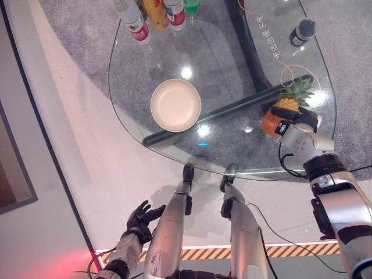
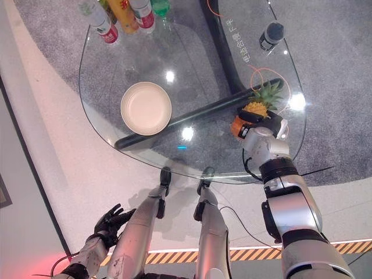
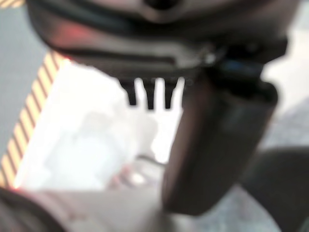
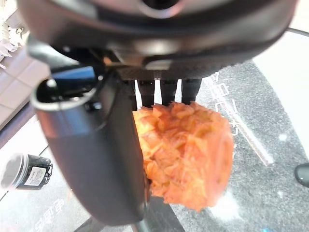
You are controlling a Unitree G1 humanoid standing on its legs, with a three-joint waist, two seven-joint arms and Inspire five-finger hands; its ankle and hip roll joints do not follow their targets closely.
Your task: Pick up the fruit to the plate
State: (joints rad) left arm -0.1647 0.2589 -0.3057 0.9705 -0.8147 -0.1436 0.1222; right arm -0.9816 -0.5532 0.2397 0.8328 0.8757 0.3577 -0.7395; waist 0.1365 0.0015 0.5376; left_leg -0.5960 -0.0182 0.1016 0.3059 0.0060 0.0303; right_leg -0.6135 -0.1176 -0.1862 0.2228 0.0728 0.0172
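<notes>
**Q:** Nearest the camera, what do you see?

**A:** Low at the robot's left side hangs the left hand (image 1: 141, 218), over the pale floor (image 1: 87, 168) and well apart from the table. Its dark fingers are spread and relaxed, holding nothing.

**Q:** And the biggest thing in the scene?

**A:** That is the rounded glass table (image 1: 174, 64), with grey carpet (image 1: 75, 23) showing through it and a dark bar (image 1: 232, 108) running slantwise beneath the glass.

**Q:** Where is the fruit?

**A:** One small pineapple (image 1: 286, 107) stands near the table's right edge, orange body low, green leaves pointing away from the robot. The right hand (image 2: 263, 125) is wrapped around it: the wrist view shows the thumb (image 4: 96, 159) pressed against one side of the orange rind and the fingers curled behind.

**Q:** And the plate?

**A:** It is a round cream plate (image 1: 175, 105) near the table's middle, well apart from the pineapple, with nothing on it.

**Q:** Anything smaller?

**A:** Several bottles (image 1: 156, 14) cluster at the far edge, and a dark jar (image 1: 301, 31) stands at the far right.
</notes>
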